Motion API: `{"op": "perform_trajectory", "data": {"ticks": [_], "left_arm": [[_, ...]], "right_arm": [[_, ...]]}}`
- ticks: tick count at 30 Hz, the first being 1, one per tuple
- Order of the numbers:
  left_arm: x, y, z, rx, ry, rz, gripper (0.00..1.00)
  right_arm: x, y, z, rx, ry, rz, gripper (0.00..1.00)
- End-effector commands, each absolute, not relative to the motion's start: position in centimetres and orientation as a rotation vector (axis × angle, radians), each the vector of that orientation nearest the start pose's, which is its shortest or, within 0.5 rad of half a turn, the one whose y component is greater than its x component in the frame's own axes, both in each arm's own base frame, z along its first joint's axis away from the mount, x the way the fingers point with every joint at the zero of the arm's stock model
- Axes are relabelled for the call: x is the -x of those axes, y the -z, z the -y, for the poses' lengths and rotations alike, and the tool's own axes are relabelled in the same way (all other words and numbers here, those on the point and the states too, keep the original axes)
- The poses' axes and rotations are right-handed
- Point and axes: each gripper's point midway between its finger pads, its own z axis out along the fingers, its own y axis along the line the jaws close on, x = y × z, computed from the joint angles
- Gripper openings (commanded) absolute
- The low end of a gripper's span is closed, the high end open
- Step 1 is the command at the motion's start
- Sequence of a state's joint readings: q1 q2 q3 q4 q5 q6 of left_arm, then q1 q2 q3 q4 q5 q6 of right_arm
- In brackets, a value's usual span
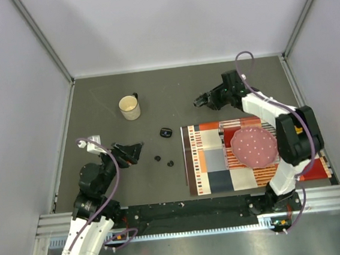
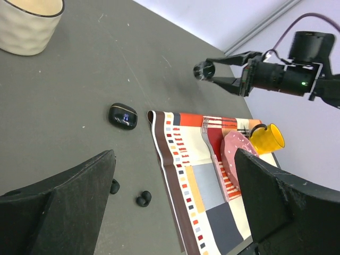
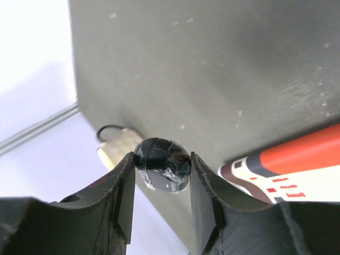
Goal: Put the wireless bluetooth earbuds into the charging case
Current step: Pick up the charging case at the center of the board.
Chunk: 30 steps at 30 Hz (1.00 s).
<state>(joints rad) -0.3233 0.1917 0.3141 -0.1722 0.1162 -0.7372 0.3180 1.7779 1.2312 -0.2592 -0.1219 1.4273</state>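
Observation:
My right gripper (image 1: 199, 102) (image 3: 162, 178) is shut on a black oval charging case (image 3: 162, 164) wrapped in clear tape, held above the table's far middle; the left wrist view shows it too (image 2: 203, 70). A second black case (image 1: 165, 132) (image 2: 122, 115) lies closed on the table. Two tiny black earbuds (image 1: 157, 158) (image 1: 170, 163) lie in front of it. In the left wrist view one earbud (image 2: 143, 198) shows in full and the other (image 2: 114, 186) peeks from behind my left finger. My left gripper (image 1: 137, 150) (image 2: 174, 159) stands open and empty, just left of the earbuds.
A cream mug (image 1: 129, 107) (image 2: 26, 24) stands at the far left. A patterned mat (image 1: 209, 160) (image 2: 212, 186) on the right carries a pink speckled plate (image 1: 254, 146) and a yellow cup (image 2: 268, 138). Grey walls enclose the table.

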Motion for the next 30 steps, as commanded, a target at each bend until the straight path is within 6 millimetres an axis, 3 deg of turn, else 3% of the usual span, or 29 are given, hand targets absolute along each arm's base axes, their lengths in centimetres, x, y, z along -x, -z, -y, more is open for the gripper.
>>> {"op": "perform_trajectory", "data": {"ticks": [1,7,9,10,16,19,26,30], "left_arm": [[-21.0,-23.4,13.1,0.162,0.951,-1.587,0.99],[-20.2,-25.2,15.5,0.016,1.074,-1.570,0.99],[-20.2,-26.0,16.0,-0.026,1.090,-1.544,0.99],[-20.2,-26.1,16.2,-0.041,1.094,-1.550,0.99],[-20.4,-27.6,17.2,-0.115,1.102,-1.501,0.99],[-20.3,-28.6,18.4,-0.171,1.103,-1.477,0.99],[-20.5,-31.1,21.7,-0.247,1.044,-1.387,0.99],[-21.1,-31.6,23.3,-0.244,0.999,-1.332,0.99]], "right_arm": [[-42.3,-18.2,-21.7,-1.089,-1.087,-2.081,0.00],[-36.9,-22.1,-23.7,-0.959,-1.282,-1.974,0.00],[-35.3,-22.1,-24.4,-0.945,-1.319,-1.971,0.00],[-34.4,-23.4,-24.5,-0.923,-1.352,-1.946,0.00],[-30.7,-25.3,-24.9,-0.928,-1.477,-1.906,0.00],[-29.5,-24.7,-24.7,-0.978,-1.502,-1.919,0.00],[-27.6,-25.6,-25.2,-1.002,-1.585,-1.940,0.00],[-26.7,-26.4,-25.8,-1.029,-1.658,-1.959,0.00]]}}
